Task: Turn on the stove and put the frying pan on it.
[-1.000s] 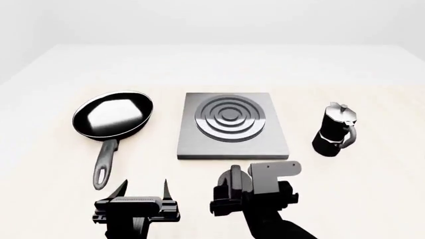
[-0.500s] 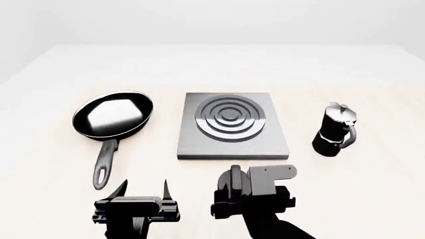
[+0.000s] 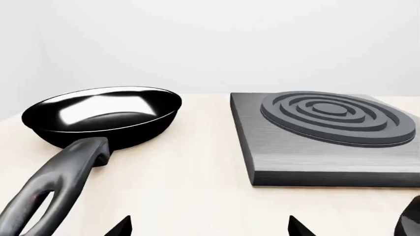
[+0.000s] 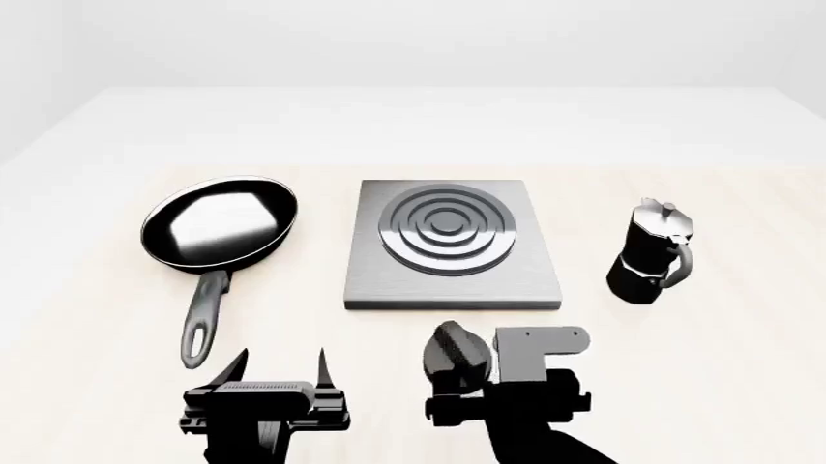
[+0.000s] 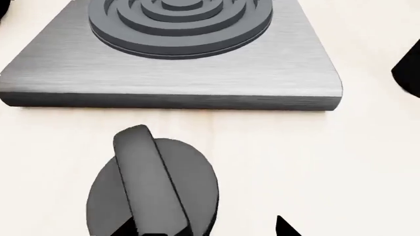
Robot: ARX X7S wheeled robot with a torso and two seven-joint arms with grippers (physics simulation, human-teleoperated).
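Observation:
The frying pan (image 4: 220, 225) lies on the table left of the stove (image 4: 452, 280), its long handle (image 4: 203, 319) pointing toward me. In the left wrist view the frying pan (image 3: 105, 112) and the stove (image 3: 328, 157) sit ahead of my open left gripper (image 3: 210, 227), which holds nothing. The stove's black knob (image 4: 458, 348) stands in front of the plate. My right gripper (image 5: 202, 227) is open just in front of the knob (image 5: 154, 184), with one fingertip (image 5: 121, 228) overlapping the knob's edge and the other off to the side. In the head view my left gripper (image 4: 278, 365) hovers near the handle's end.
A black-and-silver moka pot (image 4: 652, 253) stands right of the stove, and a dark sliver of it (image 5: 408, 73) shows in the right wrist view. Bare pale tabletop (image 4: 427, 126) stretches behind the stove and pan.
My right wrist has shifted slightly right and back beside the knob, so more of the knob shows. The left arm, pan, stove and moka pot have not moved.

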